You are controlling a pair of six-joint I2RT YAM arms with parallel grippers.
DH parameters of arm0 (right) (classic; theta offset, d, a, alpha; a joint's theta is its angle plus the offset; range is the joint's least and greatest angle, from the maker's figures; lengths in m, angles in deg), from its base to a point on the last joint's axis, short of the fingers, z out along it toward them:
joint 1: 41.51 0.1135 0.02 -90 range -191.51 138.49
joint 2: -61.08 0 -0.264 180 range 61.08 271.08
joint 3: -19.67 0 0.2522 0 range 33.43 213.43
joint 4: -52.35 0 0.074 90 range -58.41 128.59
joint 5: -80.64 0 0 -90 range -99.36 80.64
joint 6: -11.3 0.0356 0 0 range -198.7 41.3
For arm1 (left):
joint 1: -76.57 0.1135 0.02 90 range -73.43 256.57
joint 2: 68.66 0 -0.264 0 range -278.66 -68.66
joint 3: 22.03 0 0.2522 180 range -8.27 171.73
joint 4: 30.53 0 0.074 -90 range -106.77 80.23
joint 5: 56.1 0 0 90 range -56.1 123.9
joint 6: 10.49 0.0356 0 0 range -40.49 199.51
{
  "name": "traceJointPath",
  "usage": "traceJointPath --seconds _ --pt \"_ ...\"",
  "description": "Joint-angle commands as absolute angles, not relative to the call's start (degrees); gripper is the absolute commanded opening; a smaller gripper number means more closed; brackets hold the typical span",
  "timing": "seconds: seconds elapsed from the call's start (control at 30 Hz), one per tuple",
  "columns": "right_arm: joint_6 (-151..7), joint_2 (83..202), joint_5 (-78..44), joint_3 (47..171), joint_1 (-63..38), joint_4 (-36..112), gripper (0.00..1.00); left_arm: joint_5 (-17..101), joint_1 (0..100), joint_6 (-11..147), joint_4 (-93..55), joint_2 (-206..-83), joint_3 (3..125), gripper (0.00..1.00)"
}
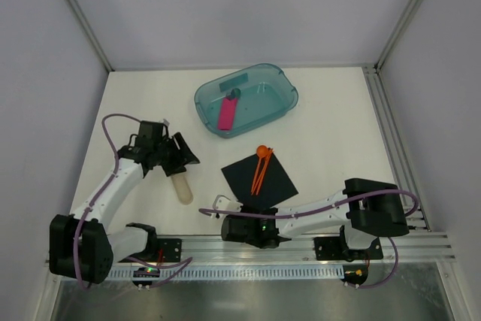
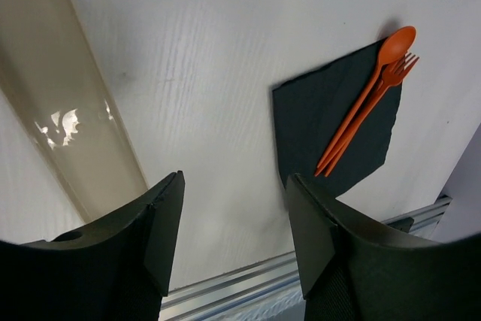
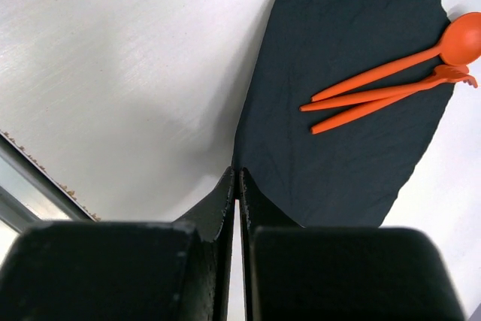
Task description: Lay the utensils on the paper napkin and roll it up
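Utensils (orange spoon, fork + a third slim piece) lie bundled on the paper napkin, mid-table, heads poking just past its far corner. R gripper sits at the napkin's near edge, fingers pressed tight together; we can't tell if any paper is caught btwn them. L gripper is well apart to the left, fingers spread, holding nothing, just beside the beige tube.

Risks as we see them: if the R fingers missed the paper, the roll won't start. If they did catch it, lifting w/ nothing pinning the sheet could drag the whole napkin, & the overhanging utensils prob. slide off. Thin paper may also tear. L moving in could knock the tube.
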State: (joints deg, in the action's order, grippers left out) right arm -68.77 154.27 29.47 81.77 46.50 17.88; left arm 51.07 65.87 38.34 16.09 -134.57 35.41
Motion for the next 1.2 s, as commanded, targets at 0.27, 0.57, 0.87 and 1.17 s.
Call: traceJointPath --seconds 0.27,0.57,0.87,1.17 --pt "-73.42 149.94 33.09 83.09 43.66 20.83 0.04 48.94 57.06 34.25 9.16 -135.80 32.51 0.49" --pt "-75.98 146.51 31.07 82.57 40.41 22.59 0.04 47.00 47.13 30.03 5.20 -139.05 30.14 0.34" --pt "-76.42 145.72 28.26 81.25 39.00 25.14 0.07 47.17 39.49 24.32 -1.48 -143.09 29.78 0.34" --pt "-73.52 144.67 25.98 78.18 38.65 27.86 0.22 47.97 36.40 21.33 -5.17 -148.37 30.49 0.34"
